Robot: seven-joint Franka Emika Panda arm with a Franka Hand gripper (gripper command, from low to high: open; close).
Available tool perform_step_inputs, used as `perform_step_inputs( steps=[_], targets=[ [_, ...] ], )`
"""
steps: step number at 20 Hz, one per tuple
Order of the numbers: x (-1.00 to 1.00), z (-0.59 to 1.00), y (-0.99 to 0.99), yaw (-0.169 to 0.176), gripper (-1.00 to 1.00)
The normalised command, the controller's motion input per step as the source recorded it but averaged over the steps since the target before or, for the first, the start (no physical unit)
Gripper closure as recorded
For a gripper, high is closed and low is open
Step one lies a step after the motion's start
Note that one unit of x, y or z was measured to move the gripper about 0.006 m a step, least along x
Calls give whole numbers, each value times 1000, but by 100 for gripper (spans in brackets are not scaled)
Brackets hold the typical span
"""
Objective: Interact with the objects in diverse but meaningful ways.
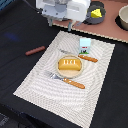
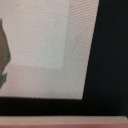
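A pale striped cloth placemat (image 1: pixel 65 67) lies slantwise across the middle of the frame on a black counter (image 1: pixel 17 30). At its centre sits a small round plate (image 1: pixel 68 72) carrying an orange-brown toy bread loaf (image 1: pixel 68 64). Just beyond the plate, toward the upper right, lies an orange-handled knife (image 1: pixel 80 56), and toward the lower part of the frame lies an orange-handled fork (image 1: pixel 67 80), both beside the plate rim. A white toy milk carton (image 1: pixel 85 46) stands upright near the mat's upper right edge. A reddish-brown toy sausage (image 1: pixel 35 50) lies on the bare counter at the left of the frame, apart from the mat. In the upper right, a small grey saucepan (image 1: pixel 95 16) holds a yellow cheese wedge (image 1: pixel 95 11), and a larger cream-coloured bowl (image 1: pixel 123 18) shows at the right edge. The white robot arm's pincer (image 1: pixel 62 23) hangs at the upper centre, above the mat's far corner; its fingers are open. The wrist view shows mostly blurred mat (image 2: pixel 45 45) and dark counter (image 2: pixel 112 50).
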Motion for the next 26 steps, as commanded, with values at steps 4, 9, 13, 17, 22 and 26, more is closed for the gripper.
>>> perform_step_inputs(
  steps=[4, 9, 13, 17, 22, 26],
  targets=[
    [-509, -456, -154, 125, -100],
    [-471, -345, -27, 188, -100],
    [-411, -216, 14, 228, -100],
    [-379, -36, 27, 238, -100],
    [-413, 41, 97, 248, -100],
    [-395, 37, 16, 223, -100]
  ],
)
